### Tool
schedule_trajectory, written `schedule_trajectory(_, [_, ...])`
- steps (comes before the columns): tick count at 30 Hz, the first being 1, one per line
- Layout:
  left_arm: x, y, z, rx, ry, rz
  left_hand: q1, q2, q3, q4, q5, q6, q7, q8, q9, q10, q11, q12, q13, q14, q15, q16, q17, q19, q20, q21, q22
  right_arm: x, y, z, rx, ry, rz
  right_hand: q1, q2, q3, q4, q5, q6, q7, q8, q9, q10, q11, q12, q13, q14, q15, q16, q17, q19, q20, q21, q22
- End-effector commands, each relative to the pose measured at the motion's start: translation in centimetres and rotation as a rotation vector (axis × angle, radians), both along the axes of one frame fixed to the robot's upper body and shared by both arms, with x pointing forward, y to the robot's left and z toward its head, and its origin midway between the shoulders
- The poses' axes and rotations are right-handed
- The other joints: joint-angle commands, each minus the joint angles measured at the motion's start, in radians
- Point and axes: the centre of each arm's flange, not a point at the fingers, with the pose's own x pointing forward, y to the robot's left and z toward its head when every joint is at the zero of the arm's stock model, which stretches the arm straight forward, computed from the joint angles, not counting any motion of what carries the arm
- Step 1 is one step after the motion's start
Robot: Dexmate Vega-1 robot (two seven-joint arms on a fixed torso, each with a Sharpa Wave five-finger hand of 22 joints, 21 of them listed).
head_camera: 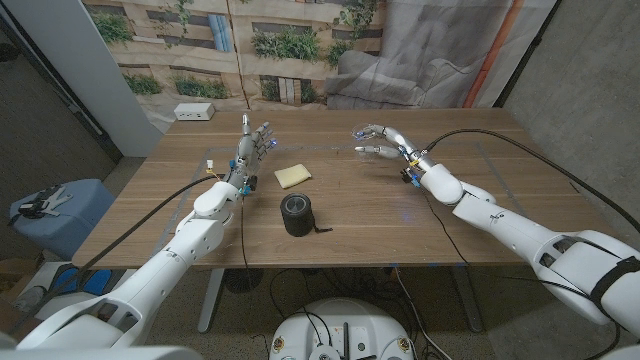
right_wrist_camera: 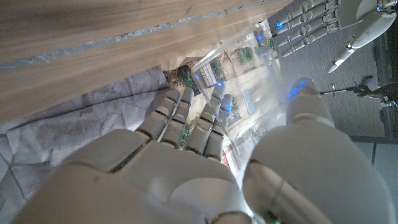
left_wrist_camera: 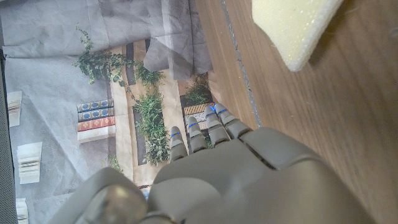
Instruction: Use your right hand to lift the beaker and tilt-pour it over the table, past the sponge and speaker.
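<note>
Right hand (head_camera: 382,140) sits upper right of centre in my head view, fingers curled around the clear glass beaker (head_camera: 362,134), lifted off the wooden table (head_camera: 400,215) and tipped toward picture left. My right wrist view confirms it: transparent beaker wall (right_wrist_camera: 249,93) pinched between fingers (right_wrist_camera: 186,124) and thumb. Left hand (head_camera: 255,148) stands upright at upper left of centre, fingers straight and close together, holding nothing. Pale yellow rectangular sponge (head_camera: 293,175) lies just right of it. Black cylindrical speaker (head_camera: 297,214) stands at frame centre, below the sponge.
</note>
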Motion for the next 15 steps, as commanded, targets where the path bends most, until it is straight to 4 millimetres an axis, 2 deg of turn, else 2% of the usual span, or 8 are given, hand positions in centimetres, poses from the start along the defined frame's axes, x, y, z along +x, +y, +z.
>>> schedule_trajectory(1, [0.0,0.0,0.0,0.0,0.0,0.0,0.002,0.022,-0.007,0.002,0.005,0.003,-0.005,0.003,0.004,0.009,0.001,0.006,0.003,0.005,0.0,0.005,0.006,0.005,-0.011,0.004,0.003,-1.9,-1.2,2.6,-0.073,-0.076,-0.076,0.036,0.054,-0.004,-0.001,-0.001,0.084,-0.084,0.006,0.001,0.035,-0.021,0.007,0.008,0.013,-0.146,0.01,0.007,0.011,-0.003,-0.001,0.001])
schedule_trajectory(15, [0.0,0.0,0.0,0.0,0.0,0.0,0.002,0.022,-0.008,0.002,0.005,0.003,-0.006,0.004,0.004,0.009,0.0,0.006,0.003,0.007,-0.001,0.005,0.006,0.005,-0.011,0.004,0.003,-2.5,-3.2,4.8,-0.234,-0.125,-0.22,0.038,0.057,-0.01,0.0,0.0,0.091,-0.084,0.014,0.0,0.041,-0.02,0.009,0.018,0.025,-0.144,0.021,0.013,0.019,0.003,0.0,0.001])
